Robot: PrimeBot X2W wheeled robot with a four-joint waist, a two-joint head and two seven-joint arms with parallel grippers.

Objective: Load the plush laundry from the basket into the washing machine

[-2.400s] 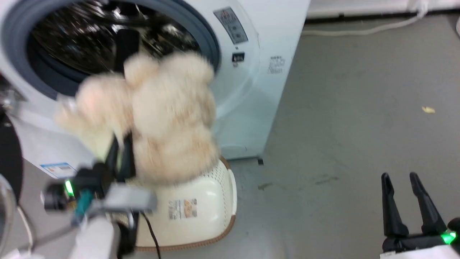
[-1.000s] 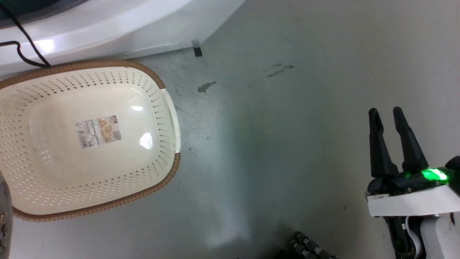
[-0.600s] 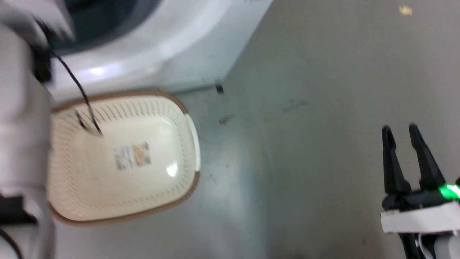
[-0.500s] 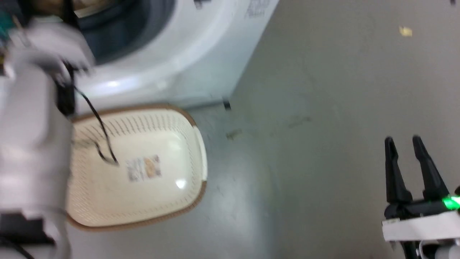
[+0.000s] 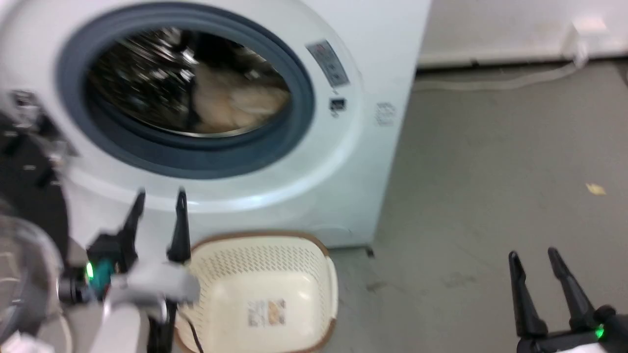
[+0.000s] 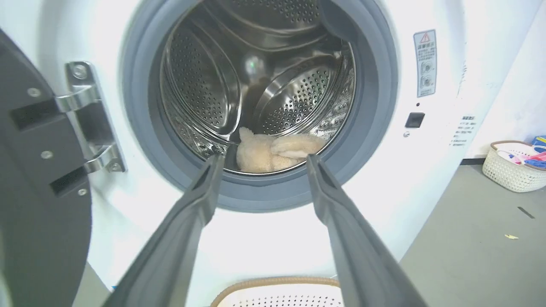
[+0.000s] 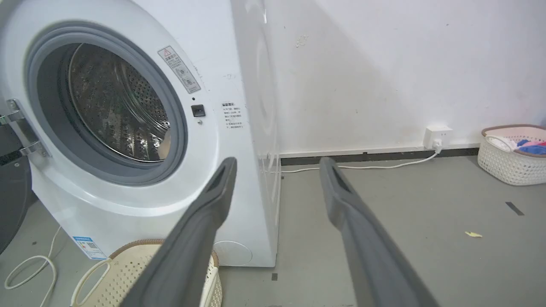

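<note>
Hanging wide and empty, the left fingers [image 6: 200,204] hover by the bare basket [image 5: 260,236]; the right fingers [image 7: 209,213] gape too. Farther in, the plush laundry [image 6: 273,153] lies in the drum [image 6: 298,94] of the washing machine [image 6: 264,243], just behind the seal [image 6: 273,198], where a closing door [image 6: 34,221] might pinch it.

Motion blur smears your head view. Your wrist views are sharp and bright; glints dot the shiny perforated steel drum [image 6: 298,94], and the white washing machine [image 6: 264,243] glares below it.
</note>
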